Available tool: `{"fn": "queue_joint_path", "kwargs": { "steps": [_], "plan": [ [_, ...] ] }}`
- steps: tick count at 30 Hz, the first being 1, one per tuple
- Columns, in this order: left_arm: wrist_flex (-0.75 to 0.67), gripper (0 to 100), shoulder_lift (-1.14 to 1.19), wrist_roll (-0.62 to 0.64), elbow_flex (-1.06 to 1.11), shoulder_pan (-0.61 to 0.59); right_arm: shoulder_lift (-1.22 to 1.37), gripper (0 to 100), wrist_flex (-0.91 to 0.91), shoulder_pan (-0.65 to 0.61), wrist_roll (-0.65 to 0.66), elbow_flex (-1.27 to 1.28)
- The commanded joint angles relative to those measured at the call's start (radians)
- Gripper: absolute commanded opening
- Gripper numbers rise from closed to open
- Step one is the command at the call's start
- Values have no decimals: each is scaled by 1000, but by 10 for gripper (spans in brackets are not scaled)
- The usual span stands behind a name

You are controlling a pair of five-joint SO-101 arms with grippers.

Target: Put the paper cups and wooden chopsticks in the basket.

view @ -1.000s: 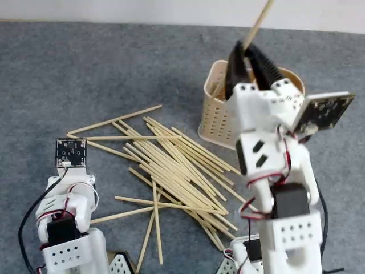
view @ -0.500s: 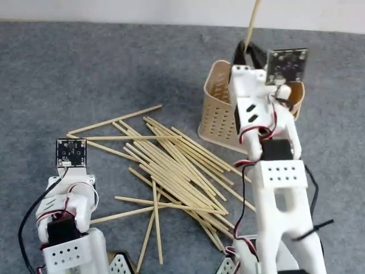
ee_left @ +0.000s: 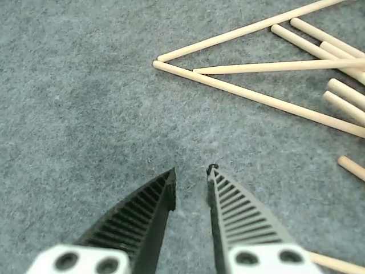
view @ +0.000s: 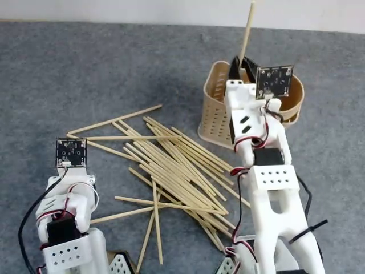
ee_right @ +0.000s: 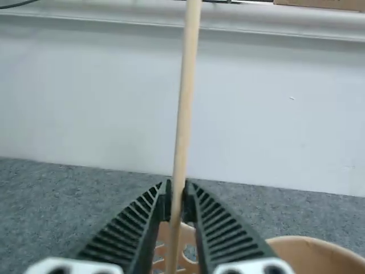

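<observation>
My right gripper [view: 241, 64] hangs over the beige basket [view: 215, 123], shut on one wooden chopstick [view: 247, 25] that stands nearly upright above the basket's opening. In the right wrist view the chopstick [ee_right: 185, 108] runs up between the black fingers [ee_right: 145, 220] of that gripper [ee_right: 176, 200], with the basket rim [ee_right: 308, 251] below. A heap of loose chopsticks [view: 171, 168] lies on the grey carpet left of the basket. My left gripper [ee_left: 191, 174] sits low over bare carpet, open and holding nothing, with a few chopsticks [ee_left: 256, 97] just beyond its tips.
The left arm [view: 65, 200] rests at the near left corner. A white wall [ee_right: 85, 97] rises behind the carpet past the basket. Single chopsticks [view: 154, 225] lie scattered toward the near edge.
The right arm has swung its wrist round and lowered over the basket, bringing the held chopstick from a slant to nearly upright. The left arm has stayed still.
</observation>
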Motion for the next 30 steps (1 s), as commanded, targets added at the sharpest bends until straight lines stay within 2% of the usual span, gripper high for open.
{"fn": "queue_joint_path", "kwargs": {
  "steps": [1,11,16,22,30],
  "plan": [
    [-2,109,-8,3,-7,-8,-1,113,19,-5,2,25],
    [-2,109,-8,3,-7,-8,-105,113,335,-33,2,-51],
    [-2,109,-8,3,-7,-8,-285,113,590,-127,8,-62],
    [-2,109,-8,3,-7,-8,-435,112,794,-243,9,-67],
    [0,109,-8,3,-7,-8,-358,112,1196,-384,9,-291]
  ]
}}
